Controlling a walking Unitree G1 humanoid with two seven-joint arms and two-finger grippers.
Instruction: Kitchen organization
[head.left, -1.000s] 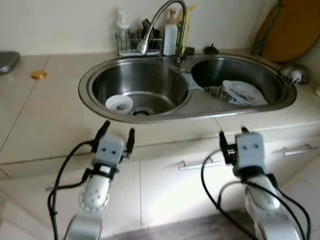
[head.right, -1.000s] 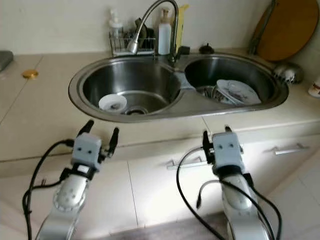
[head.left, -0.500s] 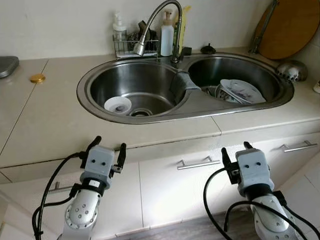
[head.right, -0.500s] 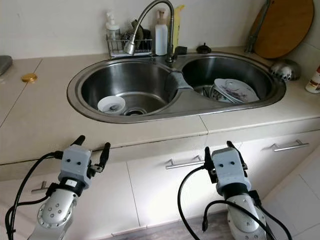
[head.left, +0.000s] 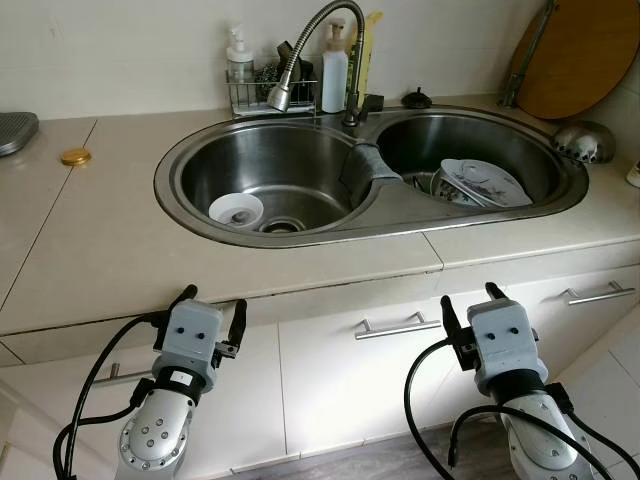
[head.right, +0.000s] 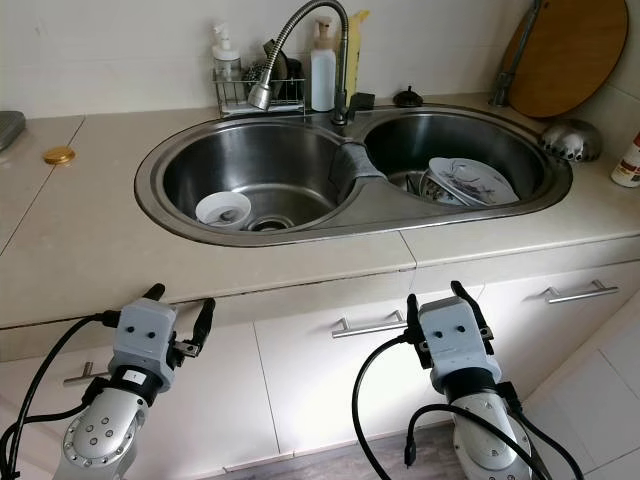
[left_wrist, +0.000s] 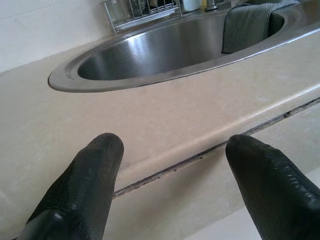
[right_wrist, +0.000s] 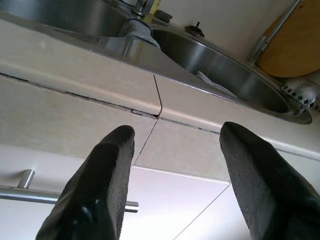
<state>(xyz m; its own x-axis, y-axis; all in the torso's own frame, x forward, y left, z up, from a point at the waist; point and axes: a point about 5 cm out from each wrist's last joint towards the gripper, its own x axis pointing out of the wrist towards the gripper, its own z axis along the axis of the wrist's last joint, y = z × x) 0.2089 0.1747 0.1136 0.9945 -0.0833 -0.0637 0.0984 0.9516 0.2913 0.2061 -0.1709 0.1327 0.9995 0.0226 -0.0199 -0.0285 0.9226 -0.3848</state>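
Note:
A steel double sink (head.left: 400, 215) is set into the beige counter (head.left: 90, 240). A white bowl (head.left: 237, 209) lies in its left basin. The right basin holds stacked plates (head.left: 485, 184), and a grey cloth (head.left: 370, 165) hangs over the divider. My left gripper (head.left: 210, 305) is open and empty, low in front of the counter edge, below the left basin. My right gripper (head.left: 467, 301) is open and empty too, below the counter edge in front of the drawers. The left wrist view looks over the counter edge (left_wrist: 165, 150) toward the sink rim (left_wrist: 150, 80).
A wire caddy (head.left: 270, 90) with bottles stands behind the curved faucet (head.left: 320, 40). A round wooden board (head.left: 585, 55) leans at the back right beside a steel strainer (head.left: 585, 140). A small gold lid (head.left: 74, 156) lies at the far left. Drawer handles (head.left: 397, 327) run below the counter.
The left arm has sunk slightly lower. The view has steadied and shifted slightly. Nothing in the sink has moved.

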